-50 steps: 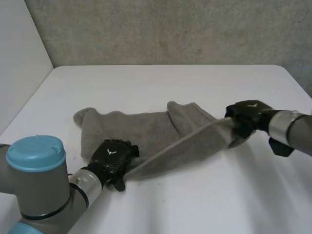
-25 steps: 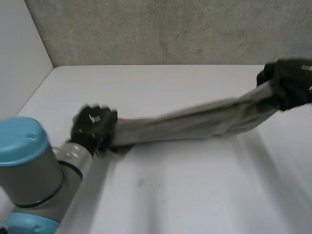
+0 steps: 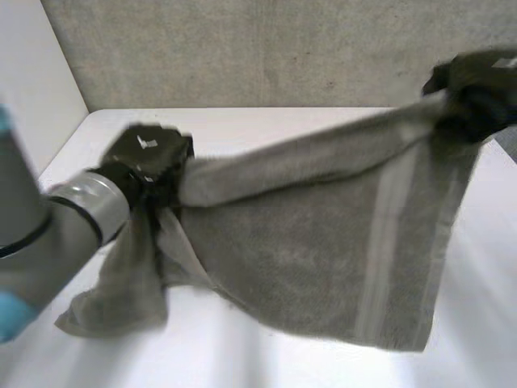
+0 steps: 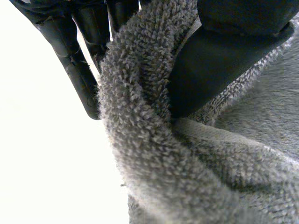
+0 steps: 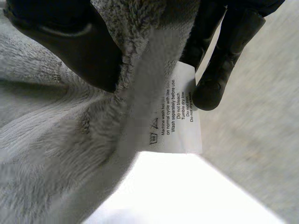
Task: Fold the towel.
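You have one grey terry towel (image 3: 323,242) over the white worktop (image 3: 266,364). The fingers of your left hand (image 3: 149,158) and right hand (image 3: 477,93) pinch opposite ends of its top edge.

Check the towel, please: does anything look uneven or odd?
Yes. The towel hangs unevenly: beside the left hand it is bunched and droops toward the table, while below the right hand it hangs flat.
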Action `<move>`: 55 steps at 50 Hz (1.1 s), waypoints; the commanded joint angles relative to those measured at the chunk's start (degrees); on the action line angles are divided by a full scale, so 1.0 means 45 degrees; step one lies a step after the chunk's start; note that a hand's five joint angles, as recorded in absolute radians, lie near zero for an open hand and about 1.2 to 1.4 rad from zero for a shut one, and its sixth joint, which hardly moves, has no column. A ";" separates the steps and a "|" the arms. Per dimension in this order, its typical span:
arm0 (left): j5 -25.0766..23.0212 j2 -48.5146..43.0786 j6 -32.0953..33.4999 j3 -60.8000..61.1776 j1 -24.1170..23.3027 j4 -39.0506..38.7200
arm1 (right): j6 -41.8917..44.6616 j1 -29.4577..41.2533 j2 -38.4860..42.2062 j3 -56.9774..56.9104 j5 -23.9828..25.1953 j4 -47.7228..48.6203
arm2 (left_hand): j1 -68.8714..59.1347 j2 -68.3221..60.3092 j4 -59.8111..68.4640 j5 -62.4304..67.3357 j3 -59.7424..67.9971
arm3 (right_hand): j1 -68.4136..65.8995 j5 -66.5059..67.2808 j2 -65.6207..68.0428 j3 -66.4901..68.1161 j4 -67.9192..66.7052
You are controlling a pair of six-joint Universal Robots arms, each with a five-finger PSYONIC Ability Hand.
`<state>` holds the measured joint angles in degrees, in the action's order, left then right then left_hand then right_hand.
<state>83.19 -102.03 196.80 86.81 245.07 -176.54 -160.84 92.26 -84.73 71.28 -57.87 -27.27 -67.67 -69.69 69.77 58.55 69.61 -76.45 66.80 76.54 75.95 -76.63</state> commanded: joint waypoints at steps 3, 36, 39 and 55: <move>0.0009 -0.4938 0.0113 -0.3345 0.0092 -0.0398 | 0.1114 0.1881 0.3342 -0.0292 -0.2648 0.0434 | -0.2483 -0.2034 0.2016 0.2289 0.2054 | -0.0789 0.0711 0.0770 0.0899 -0.0748; 0.2190 -0.2699 -0.1878 -0.1033 -0.2210 -0.1295 | 0.0411 0.1861 0.5217 0.1622 -0.5343 0.6157 | 1.1759 1.2208 -1.2226 -1.1953 -1.2189 | -0.0789 0.0711 0.0770 0.0899 -0.0748; 0.2880 -0.2777 -0.1879 -0.0795 -0.2467 -0.1610 | 0.0469 0.1861 0.5334 0.1622 -0.5343 0.6176 | 1.1759 1.2208 -1.2226 -1.1953 -1.2189 | -0.0789 0.0711 0.0770 0.0899 -0.0748; 0.5341 -0.5138 -0.2697 -0.1282 -0.3697 -0.4323 | 0.0587 0.1959 0.5998 0.1876 -0.5402 0.6391 | 1.1722 1.2171 -1.2189 -1.1916 -1.2152 | -0.0789 0.0711 0.0770 0.0899 -0.0748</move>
<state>107.39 -121.20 187.39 83.47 228.93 -192.46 -158.26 100.83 -58.38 79.30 -82.10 1.13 -12.55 -12.65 12.52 2.71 12.64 -76.49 66.79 76.54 75.95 -76.63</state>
